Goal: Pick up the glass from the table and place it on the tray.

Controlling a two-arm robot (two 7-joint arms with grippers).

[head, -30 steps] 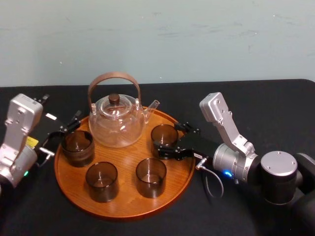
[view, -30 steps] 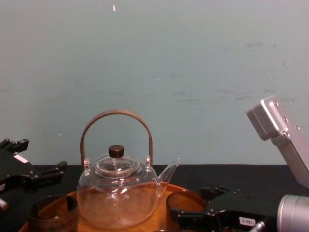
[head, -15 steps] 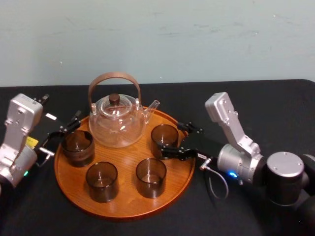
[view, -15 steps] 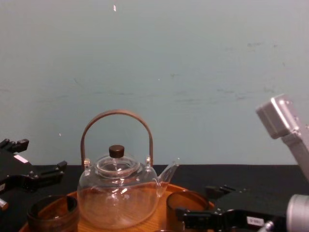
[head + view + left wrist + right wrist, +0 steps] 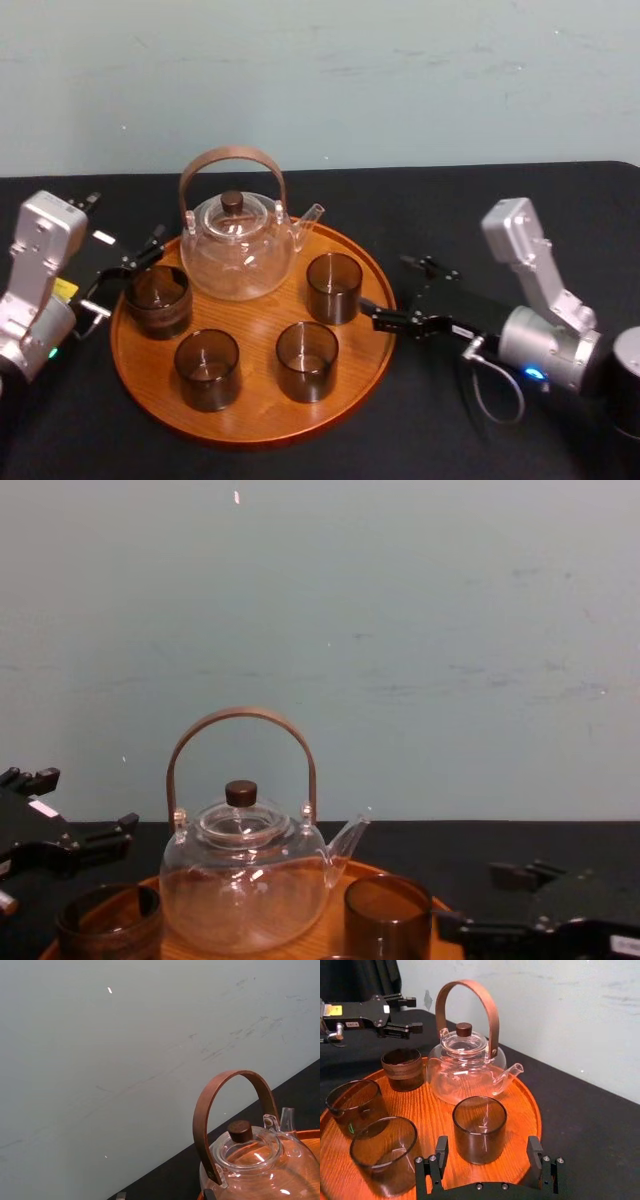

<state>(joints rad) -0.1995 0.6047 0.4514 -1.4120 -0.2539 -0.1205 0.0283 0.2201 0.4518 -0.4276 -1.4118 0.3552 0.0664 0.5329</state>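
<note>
The tray (image 5: 250, 432) lies on the black counter (image 5: 500, 210), somewhat nearer the counter's left edge than its right. The glass (image 5: 334, 287) stands upright on the tray, on the side toward the counter's right edge and just inside the rim. It is just beside the teapot (image 5: 238, 245), below its spout, and nothing grips it.

The right gripper (image 5: 385, 285) hangs low over the counter just outside the tray's right rim, pointing at the glass. Its fingers (image 5: 441, 1149) are spread wide and hold nothing. In the right wrist view they stand to either side of the glass but short of it, with bare tray wood between the fingers and the glass wall.

The left gripper (image 5: 150, 248) is over the counter at the tray's left rim, close to the squat brown cup (image 5: 158, 298) that sits on that side of the tray. Its fingers are apart and empty, and they do not touch the cup.

The teapot, clear with an arched brown handle and a dark lid knob, occupies the part of the tray nearest the counter's back edge. Two more tumblers (image 5: 207, 368) (image 5: 307, 360) stand upright side by side on the part of the tray toward the front edge, apart from each other and from the glass. A pale wall (image 5: 400, 80) rises behind the counter's back edge.
</note>
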